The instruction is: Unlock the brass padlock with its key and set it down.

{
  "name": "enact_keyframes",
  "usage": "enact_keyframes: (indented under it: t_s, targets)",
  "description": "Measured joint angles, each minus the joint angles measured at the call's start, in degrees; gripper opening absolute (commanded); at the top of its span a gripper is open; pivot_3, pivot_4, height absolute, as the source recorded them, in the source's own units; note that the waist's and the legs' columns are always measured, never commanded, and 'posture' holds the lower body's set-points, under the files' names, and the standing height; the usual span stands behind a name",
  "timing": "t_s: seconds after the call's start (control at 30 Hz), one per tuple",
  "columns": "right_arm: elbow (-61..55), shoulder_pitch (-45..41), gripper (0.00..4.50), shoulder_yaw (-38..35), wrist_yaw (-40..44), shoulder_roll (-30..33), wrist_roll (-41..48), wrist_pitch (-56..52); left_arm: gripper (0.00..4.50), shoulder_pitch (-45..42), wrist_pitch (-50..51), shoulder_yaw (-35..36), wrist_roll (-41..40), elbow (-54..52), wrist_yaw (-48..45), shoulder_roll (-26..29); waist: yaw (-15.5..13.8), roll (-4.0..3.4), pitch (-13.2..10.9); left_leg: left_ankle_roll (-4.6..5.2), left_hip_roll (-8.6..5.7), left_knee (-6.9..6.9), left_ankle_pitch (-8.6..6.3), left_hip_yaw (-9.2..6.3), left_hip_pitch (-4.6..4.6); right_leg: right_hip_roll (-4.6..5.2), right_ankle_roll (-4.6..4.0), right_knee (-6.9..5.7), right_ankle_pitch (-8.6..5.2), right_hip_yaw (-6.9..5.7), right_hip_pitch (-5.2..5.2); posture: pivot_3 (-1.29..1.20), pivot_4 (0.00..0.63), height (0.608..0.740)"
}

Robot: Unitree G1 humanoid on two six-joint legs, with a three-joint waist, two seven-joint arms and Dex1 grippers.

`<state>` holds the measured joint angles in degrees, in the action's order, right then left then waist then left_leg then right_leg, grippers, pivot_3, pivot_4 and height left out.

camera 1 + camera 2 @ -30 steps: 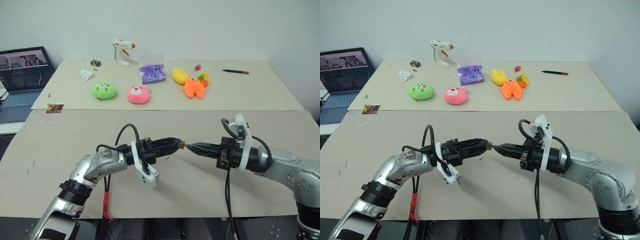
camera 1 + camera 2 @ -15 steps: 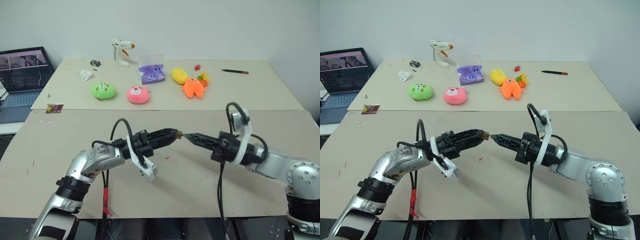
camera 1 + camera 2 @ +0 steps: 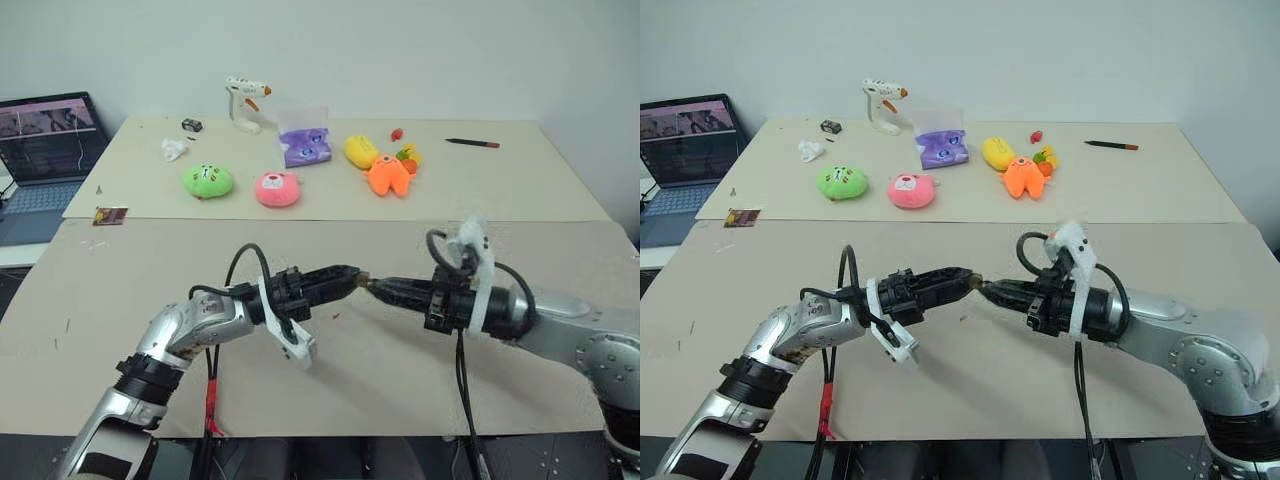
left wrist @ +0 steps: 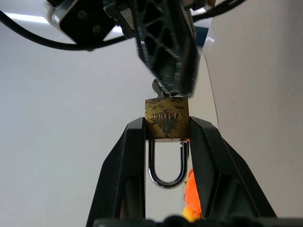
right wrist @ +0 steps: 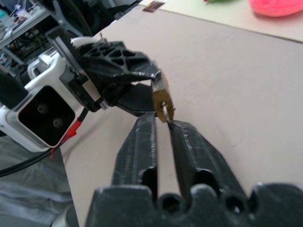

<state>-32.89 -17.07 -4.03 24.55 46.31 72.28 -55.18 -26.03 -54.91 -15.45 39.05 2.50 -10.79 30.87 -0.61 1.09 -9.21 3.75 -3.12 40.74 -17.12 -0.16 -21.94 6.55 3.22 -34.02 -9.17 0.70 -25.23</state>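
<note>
Key grip loosening at the padlock's keyway

The right gripper [image 5: 161, 124] has just eased its fingers slightly apart around the key [image 5: 164, 109], probably re-gripping for another turn. The left gripper [image 4: 166, 137] is clamped on the brass padlock [image 4: 166, 119], held above the table [image 3: 400, 340], its long axis along the fingers, keyway toward 3 o'clock and shackle popped out.

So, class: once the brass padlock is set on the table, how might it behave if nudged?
The brass padlock looks metal, so probably stiff and dense. Its flat-sided body would likely slide, not roll. Its thin shackle may make it tip over.
</note>
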Motion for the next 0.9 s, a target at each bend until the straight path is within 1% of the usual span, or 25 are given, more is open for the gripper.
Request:
enact_keyframes:
  t_s: [0.03, 0.1, 0.23, 0.33, 0.53, 0.9]
  targets:
    - [0.11, 0.05, 2.32, -0.04, 0.44, -0.40, 0.65, 0.00, 0.81, -0.08, 0.02, -0.15, -0.72, -0.01, -0.04, -0.13, 0.00, 0.00, 0.00, 0.00, -0.01, 0.00, 0.00, 0.00, 0.02, 0.00, 0.00, -0.01, 0.00, 0.01, 0.00, 0.00, 0.150, 0.739]
    - [0.19, 0.15, 2.97, -0.49, 1.64, -0.49, 1.15, 0.00, 0.81, -0.13, -0.01, -0.71, -0.94, -0.08, -0.25, -0.26, -0.06, 0.00, 0.00, 0.00, -0.01, -0.01, 0.00, -0.01, 0.02, 0.01, 0.00, 0.00, 0.00, 0.00, 0.01, 0.00, 0.150, 0.739]
    - [1.36, 2.18, 2.97, -3.64, 4.69, 1.45, 1.05, 0.00, 0.81, -0.13, 0.09, -1.58, -0.95, -0.18, -1.04, -0.34, -0.25, 0.00, 0.00, 0.01, -0.02, 0.00, 0.00, -0.02, -0.01, 0.02, 0.00, 0.01, 0.00, -0.02, 0.01, 0.00, 0.150, 0.739]
    - [2.73, 2.33, 2.97, -5.17, 5.19, 1.61, 1.09, -0.01, 0.81, -0.17, 0.12, -1.59, -1.05, -0.18, -1.21, -0.35, -0.15, 0.00, 0.00, 0.00, -0.01, 0.00, 0.00, -0.01, 0.01, 0.01, 0.00, 0.00, 0.00, 0.00, 0.01, 0.00, 0.150, 0.739]
    - [3.14, 1.66, 2.97, -5.69, 5.02, 1.21, 1.17, -0.04, 0.81, -0.58, 0.12, -1.60, -1.20, -0.18, -1.49, -0.35, -0.07, 0.00, 0.00, 0.00, 0.00, -0.01, 0.00, 0.00, 0.04, 0.01, 0.00, -0.01, 0.00, 0.01, 0.02, 0.00, 0.150, 0.739]
    - [3.10, 0.34, 2.97, -4.98, 1.13, -3.45, 1.17, -0.05, 0.81, -0.70, 0.29, -1.61, -2.69, -0.18, -2.56, -0.36, -0.06, 0.00, 0.00, 0.00, -0.01, -0.01, 0.00, -0.01, 0.02, 0.01, 0.00, -0.01, 0.00, 0.00, 0.00, 0.00, 0.150, 0.739]
